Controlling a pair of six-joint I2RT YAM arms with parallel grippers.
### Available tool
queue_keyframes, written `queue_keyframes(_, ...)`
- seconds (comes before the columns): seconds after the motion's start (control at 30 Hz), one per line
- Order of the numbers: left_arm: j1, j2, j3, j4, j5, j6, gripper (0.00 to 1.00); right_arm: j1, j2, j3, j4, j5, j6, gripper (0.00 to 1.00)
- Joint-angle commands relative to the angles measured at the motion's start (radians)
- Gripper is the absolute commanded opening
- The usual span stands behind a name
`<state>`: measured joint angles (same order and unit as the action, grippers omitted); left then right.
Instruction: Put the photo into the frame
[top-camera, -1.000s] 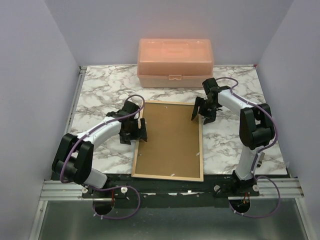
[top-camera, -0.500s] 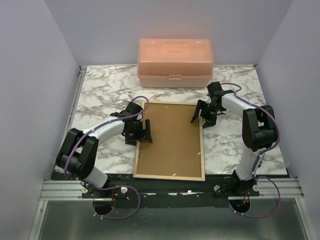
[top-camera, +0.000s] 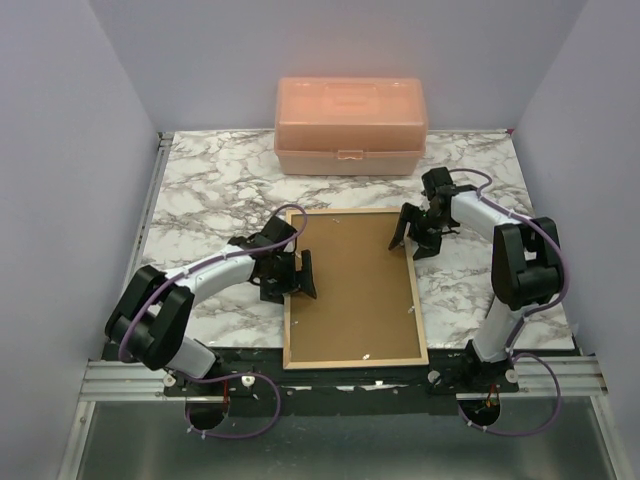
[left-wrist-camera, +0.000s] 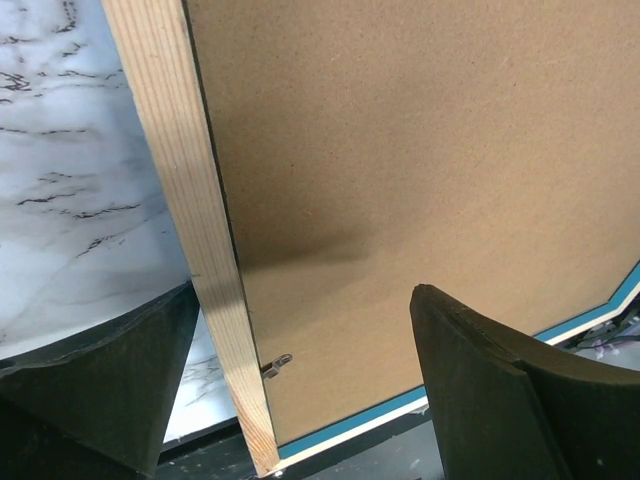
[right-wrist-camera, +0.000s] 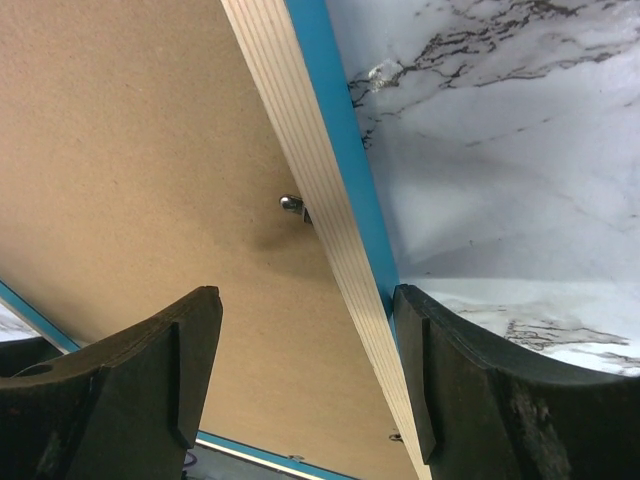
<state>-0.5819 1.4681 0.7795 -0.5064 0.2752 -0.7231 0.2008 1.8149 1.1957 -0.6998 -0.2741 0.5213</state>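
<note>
While lying flat on marbled worktop (top-camera: 210, 190), near end by the arm bases: frame (top-camera: 355, 363), face down. Narrow pale-wood rim, bright blue along outer side; brown backing board (top-camera: 350, 290) uppermost. Small metal tab (right-wrist-camera: 292, 204) on board just beside rim. Left tool (top-camera: 290, 285) spread wide, astride left rim, one finger over marble, other over board; gripping nothing. Right tool (top-camera: 413, 240) spread likewise, astride right rim near far corner, nothing held. Orange lidded box (top-camera: 350, 125) at far edge, apart from frame.

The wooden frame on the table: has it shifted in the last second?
Yes. The frame has slid rightward and away from the orange box at the back, widening the gap.
</note>
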Motion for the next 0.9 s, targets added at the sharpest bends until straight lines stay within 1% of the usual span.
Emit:
queue_keyframes(0.0,0.033,0.023,0.02,-0.014,-0.003,0.007,0.92,0.006,-0.027,-0.019,-0.028,-0.017,-0.006,0.76)
queue_keyframes(0.17,0.1,0.078,0.141,-0.054,-0.019,0.06,0.93,0.006,-0.012,-0.031,-0.007,-0.033,0.0,0.76)
queue_keyframes(0.37,0.12,0.2,0.297,-0.111,-0.092,0.079,0.9,0.005,-0.01,-0.056,0.009,-0.041,0.002,0.76)
queue_keyframes(0.43,0.123,0.238,0.346,-0.127,-0.118,0.08,0.88,0.004,-0.009,-0.06,0.011,-0.039,-0.001,0.76)
queue_keyframes(0.63,0.132,0.34,0.464,-0.183,-0.207,0.06,0.79,0.005,-0.01,-0.075,0.015,-0.04,-0.01,0.76)
queue_keyframes(0.77,0.142,0.399,0.538,-0.211,-0.224,0.042,0.72,0.005,-0.008,-0.085,0.017,-0.042,-0.013,0.76)
queue_keyframes(0.87,0.142,0.431,0.568,-0.234,-0.259,0.044,0.7,0.005,-0.007,-0.095,0.022,-0.044,-0.015,0.76)
